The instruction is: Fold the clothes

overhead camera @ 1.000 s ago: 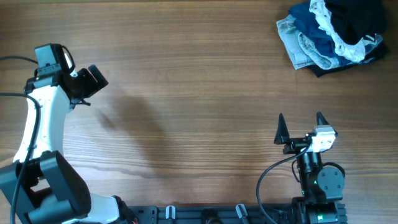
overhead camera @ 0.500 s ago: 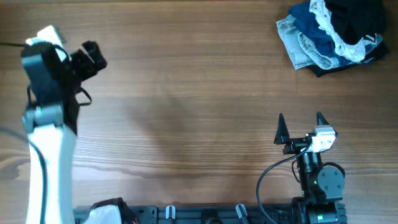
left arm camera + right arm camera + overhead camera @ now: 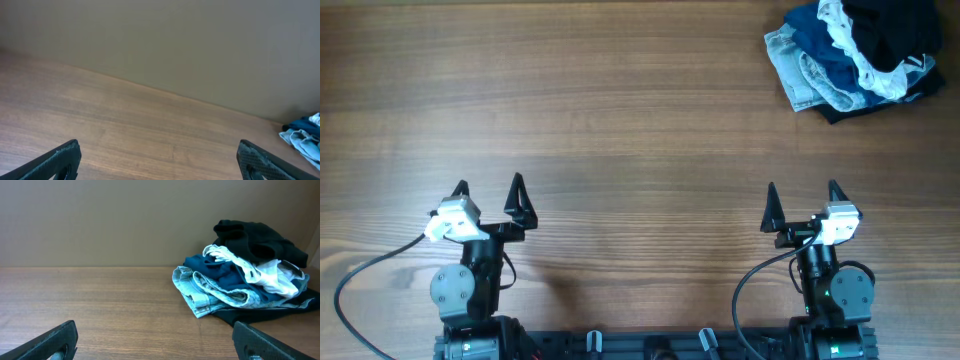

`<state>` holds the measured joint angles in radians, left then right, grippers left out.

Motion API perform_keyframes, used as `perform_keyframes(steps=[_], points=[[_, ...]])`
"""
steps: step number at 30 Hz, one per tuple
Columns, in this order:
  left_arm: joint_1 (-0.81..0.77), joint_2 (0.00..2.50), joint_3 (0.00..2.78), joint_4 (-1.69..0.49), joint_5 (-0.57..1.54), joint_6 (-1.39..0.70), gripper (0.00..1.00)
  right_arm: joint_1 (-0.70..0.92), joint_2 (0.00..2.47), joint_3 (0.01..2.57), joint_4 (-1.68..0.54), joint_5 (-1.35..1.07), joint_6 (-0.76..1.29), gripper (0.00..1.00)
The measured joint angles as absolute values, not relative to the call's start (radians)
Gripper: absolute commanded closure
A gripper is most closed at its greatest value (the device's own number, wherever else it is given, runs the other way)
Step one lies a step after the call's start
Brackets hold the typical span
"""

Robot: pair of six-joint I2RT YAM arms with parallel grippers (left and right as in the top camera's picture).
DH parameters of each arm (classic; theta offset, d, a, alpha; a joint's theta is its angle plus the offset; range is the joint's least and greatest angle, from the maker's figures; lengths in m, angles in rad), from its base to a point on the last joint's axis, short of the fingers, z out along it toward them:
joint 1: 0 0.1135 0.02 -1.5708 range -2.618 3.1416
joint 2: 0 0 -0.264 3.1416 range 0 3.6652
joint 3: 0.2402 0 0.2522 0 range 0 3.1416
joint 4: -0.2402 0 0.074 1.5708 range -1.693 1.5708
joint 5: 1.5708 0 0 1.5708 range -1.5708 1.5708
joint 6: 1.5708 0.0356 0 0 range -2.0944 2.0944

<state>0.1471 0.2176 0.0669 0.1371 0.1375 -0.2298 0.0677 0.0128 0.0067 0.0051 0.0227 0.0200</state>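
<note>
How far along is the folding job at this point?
Done: nothing that shows. The black garment lies bunched in the pile of mixed clothes at the far right corner of the table. In hand: nothing. The left gripper and right gripper sit open and empty near the front edge, apart from the pile. Left: all of it, pulling the black garment out, spreading it and folding it.

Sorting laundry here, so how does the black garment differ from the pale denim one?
The black garment is plain and dark; the denim is faded light blue. The black garment sits on top at the back; the denim lies low in front on the table. Both are crumpled.
</note>
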Motion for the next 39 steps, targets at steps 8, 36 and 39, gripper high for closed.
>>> perform_keyframes(steps=[8, 36, 39], points=[[0.150, 0.035, 0.018, 0.109, 0.138, -0.230, 0.00, 0.068, 0.013, 0.007, 0.005, 0.023, 0.020, 0.00], [0.150, 0.014, 0.010, -0.060, 0.137, -0.230, 0.00, 0.068, 0.013, 0.007, 0.005, 0.023, 0.020, 0.00], [0.150, 0.014, 0.010, -0.060, 0.137, -0.230, 0.00, 0.068, 0.013, 0.007, 0.005, 0.023, 0.020, 0.00]])
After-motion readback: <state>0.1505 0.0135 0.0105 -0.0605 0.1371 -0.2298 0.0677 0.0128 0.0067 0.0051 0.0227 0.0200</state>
